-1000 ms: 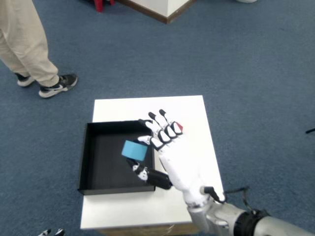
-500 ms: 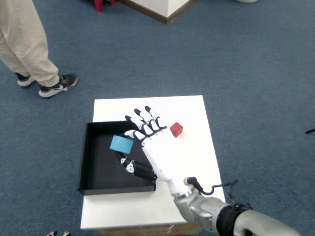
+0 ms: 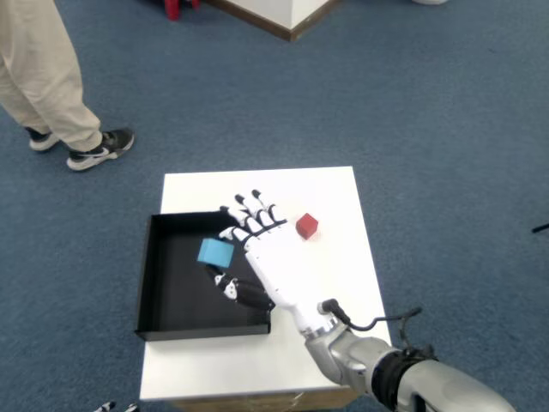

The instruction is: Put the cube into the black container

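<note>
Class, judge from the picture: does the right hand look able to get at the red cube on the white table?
Probably yes. The red cube sits uncovered just beside the right hand, though that hand holds the blue cube.

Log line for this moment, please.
right hand: over black container | blue cube: at fingertips, grip unclear | red cube: on table

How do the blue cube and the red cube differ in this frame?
The blue cube is over the black container, by the right hand's fingers; the red cube sits on the bare white table, outside the container. The blue cube looks larger than the red cube. The blue cube is at the hand's fingertips; the red cube lies apart from it. Both are plain single-coloured blocks.
</note>
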`<act>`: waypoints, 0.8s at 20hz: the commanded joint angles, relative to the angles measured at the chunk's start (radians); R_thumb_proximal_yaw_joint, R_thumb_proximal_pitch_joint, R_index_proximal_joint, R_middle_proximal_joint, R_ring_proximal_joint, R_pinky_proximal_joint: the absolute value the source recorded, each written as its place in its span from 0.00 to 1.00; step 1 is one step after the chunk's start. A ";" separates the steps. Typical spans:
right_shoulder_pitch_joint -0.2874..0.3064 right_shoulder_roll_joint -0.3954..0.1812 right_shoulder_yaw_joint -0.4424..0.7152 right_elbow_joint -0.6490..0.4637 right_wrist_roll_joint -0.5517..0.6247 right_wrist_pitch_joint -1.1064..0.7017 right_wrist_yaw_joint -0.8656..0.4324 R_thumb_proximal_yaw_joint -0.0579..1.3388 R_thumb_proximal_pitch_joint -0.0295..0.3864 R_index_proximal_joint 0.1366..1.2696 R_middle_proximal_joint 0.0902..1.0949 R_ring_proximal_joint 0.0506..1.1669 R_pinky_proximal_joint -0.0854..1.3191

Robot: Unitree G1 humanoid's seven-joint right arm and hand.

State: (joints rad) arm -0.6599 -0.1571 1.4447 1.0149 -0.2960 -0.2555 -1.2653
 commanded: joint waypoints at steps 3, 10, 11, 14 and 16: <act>-0.099 0.005 0.007 -0.071 0.064 0.023 0.032 0.91 0.42 0.85 0.22 0.15 0.15; -0.116 0.009 0.009 -0.144 0.073 0.096 0.083 0.90 0.43 0.85 0.23 0.15 0.14; -0.115 0.010 0.011 -0.152 0.073 0.105 0.090 0.90 0.43 0.85 0.23 0.15 0.14; -0.118 0.010 0.010 -0.179 0.072 0.134 0.101 0.90 0.44 0.85 0.24 0.15 0.14; -0.125 0.009 0.008 -0.190 0.073 0.149 0.109 0.90 0.44 0.85 0.24 0.15 0.14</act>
State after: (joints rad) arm -0.7225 -0.1478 1.4822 0.8572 -0.2293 -0.1170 -1.1362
